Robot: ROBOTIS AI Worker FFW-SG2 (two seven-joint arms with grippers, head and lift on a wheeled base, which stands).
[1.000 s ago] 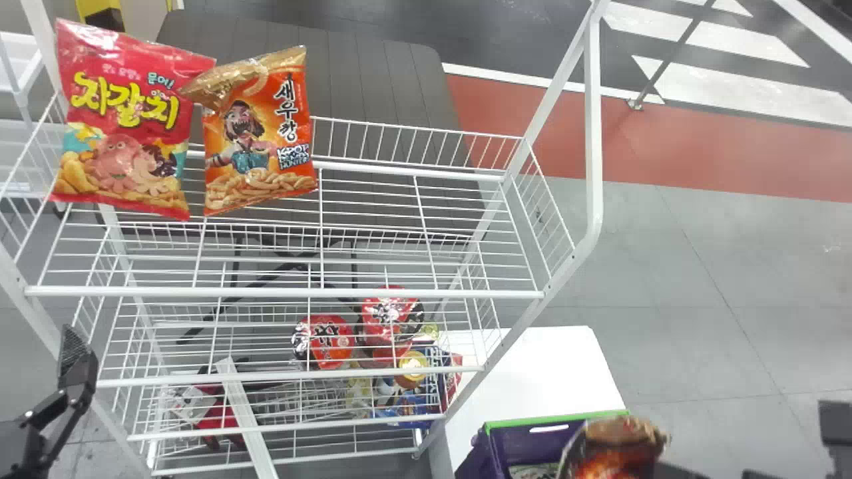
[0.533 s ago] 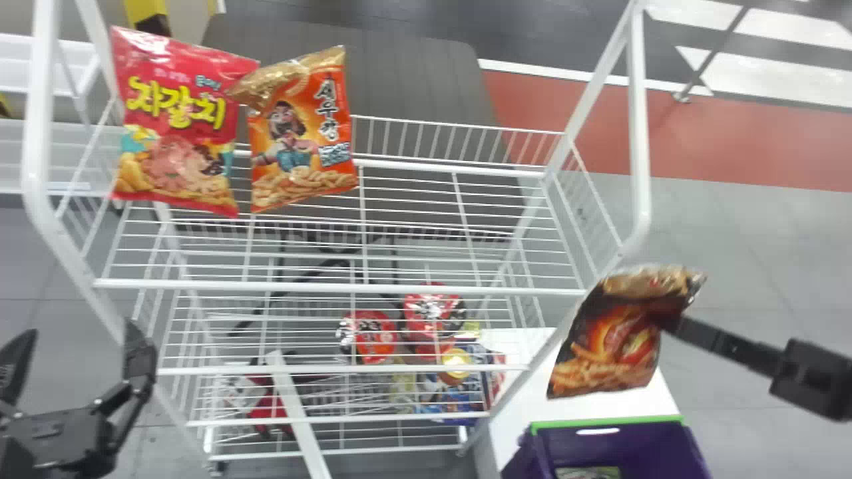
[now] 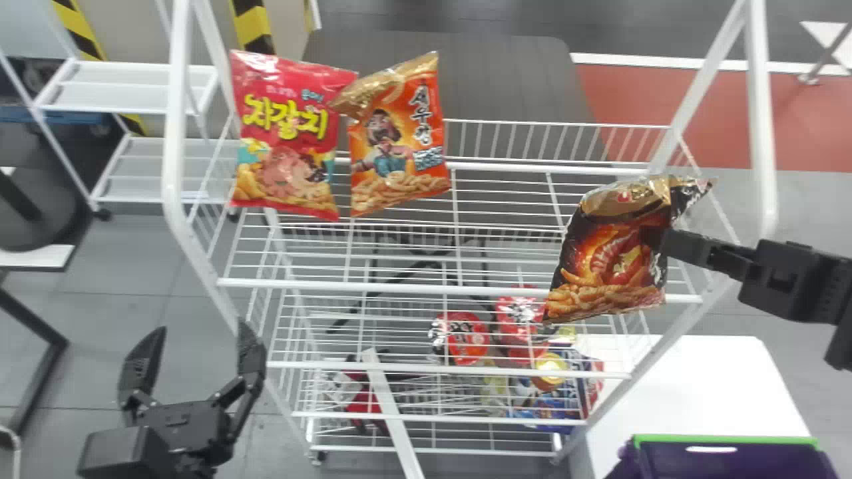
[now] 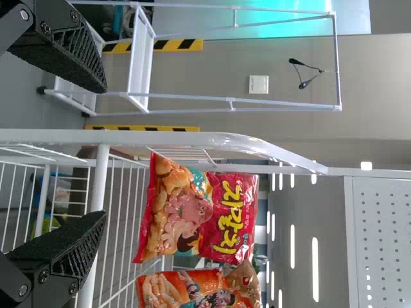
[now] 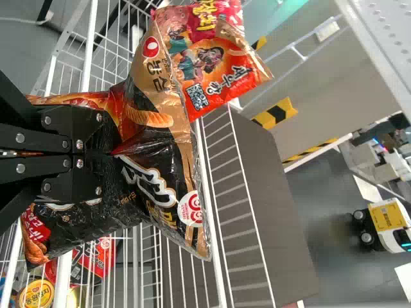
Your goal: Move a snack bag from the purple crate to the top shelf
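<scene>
My right gripper (image 3: 655,241) is shut on a black snack bag (image 3: 609,256), held upright at the right front of the top shelf (image 3: 492,291), overlapping its front rail in the head view. In the right wrist view the gripper (image 5: 96,154) pinches the black bag (image 5: 151,186), whose foil bulges around the fingers. At lower left, left of the rack, my left gripper (image 3: 193,352) is parked open; the left wrist view shows that gripper (image 4: 103,151) with its fingers wide apart. The purple crate (image 3: 729,459) is at the bottom right, its inside mostly cut off.
A red snack bag (image 3: 286,136) and an orange one (image 3: 399,133) stand at the top shelf's left. White posts (image 3: 761,120) rise at both ends of the rack. Red bowls (image 3: 462,338) sit on a lower level, and a white table (image 3: 692,379) is beside the rack.
The right gripper has lifted the black bag from near the crate up to the top shelf's front. The head view has shifted, moving the rack and left gripper rightward in it.
</scene>
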